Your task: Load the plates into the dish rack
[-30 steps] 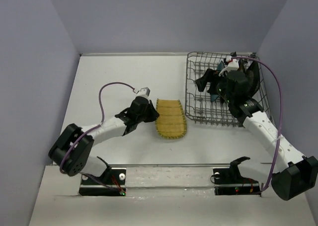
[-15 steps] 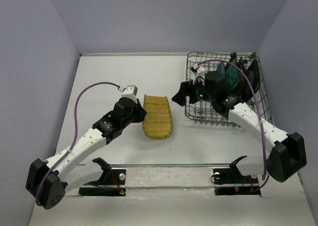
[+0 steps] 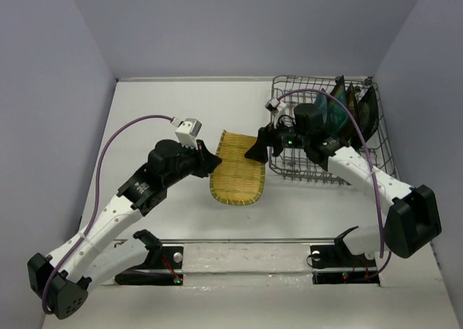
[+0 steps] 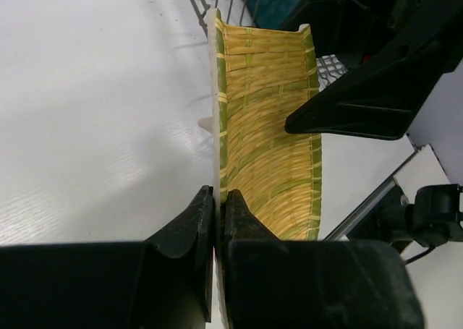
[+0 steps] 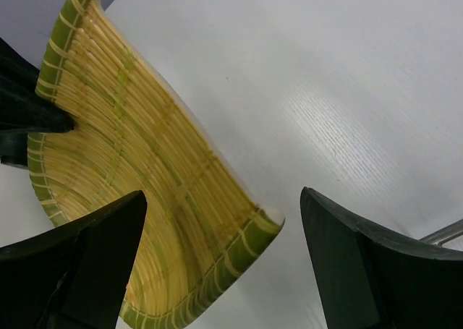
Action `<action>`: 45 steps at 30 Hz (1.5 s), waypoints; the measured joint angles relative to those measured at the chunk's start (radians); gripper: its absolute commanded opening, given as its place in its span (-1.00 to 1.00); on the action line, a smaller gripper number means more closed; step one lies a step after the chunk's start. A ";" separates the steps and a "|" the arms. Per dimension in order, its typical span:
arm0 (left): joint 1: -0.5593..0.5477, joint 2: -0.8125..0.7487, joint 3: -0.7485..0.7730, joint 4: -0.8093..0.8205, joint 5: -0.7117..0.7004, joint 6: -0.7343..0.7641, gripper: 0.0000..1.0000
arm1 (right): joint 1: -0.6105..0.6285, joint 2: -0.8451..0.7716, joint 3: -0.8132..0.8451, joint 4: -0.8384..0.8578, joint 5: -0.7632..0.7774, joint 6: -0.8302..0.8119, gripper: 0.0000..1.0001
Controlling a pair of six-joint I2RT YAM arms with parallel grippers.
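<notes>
Centrally, the left end effector (image 4: 217, 206) pinches one rim of the yellow ribbed plate (image 3: 237, 168). The right end effector (image 3: 262, 144), jaws wide, should straddle the opposite rim squarely before closing, and only then should the left let go. The dish rack (image 3: 296, 176) stands at upper right.

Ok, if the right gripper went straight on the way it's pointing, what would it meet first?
Probably the yellow plate: its free corner already lies between the fingers of the open right gripper, while the left gripper pinches another edge. Depth is hard to judge.
</notes>
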 measured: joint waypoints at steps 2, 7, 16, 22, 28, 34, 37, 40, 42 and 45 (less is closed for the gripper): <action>0.000 -0.013 0.004 -0.001 0.021 0.008 -0.89 | 0.000 0.000 0.000 0.002 -0.014 -0.004 0.42; 0.000 -0.055 0.018 -0.038 0.038 0.056 -0.50 | -0.003 -0.001 -0.022 0.092 -0.139 0.048 -0.86; 0.004 -0.087 0.074 -0.054 -0.011 0.071 0.98 | -0.003 -0.022 -0.060 0.197 -0.212 0.143 -0.86; 0.004 -0.168 0.136 -0.099 -0.157 0.105 0.98 | -0.015 -0.134 0.027 0.140 0.087 0.208 -0.86; 0.004 -0.261 0.111 -0.134 -0.308 0.147 0.98 | -0.015 -0.206 0.205 0.072 0.512 0.200 -0.86; 0.004 -0.230 0.067 -0.138 -0.335 0.163 0.98 | -0.022 -0.091 0.289 0.011 0.487 0.154 -0.86; 0.005 -0.132 0.066 -0.138 -0.306 0.155 0.98 | -0.021 -0.029 0.248 -0.026 0.454 0.142 -0.86; 0.005 -0.030 0.066 -0.140 -0.269 0.130 0.98 | -0.022 -0.002 0.195 -0.066 0.418 0.141 -0.86; 0.006 0.039 0.058 -0.141 -0.246 0.101 0.98 | -0.022 -0.010 0.164 -0.067 0.389 0.142 -0.86; 0.006 0.056 0.006 -0.126 -0.237 0.041 0.98 | -0.022 -0.039 0.142 -0.058 0.347 0.143 -0.86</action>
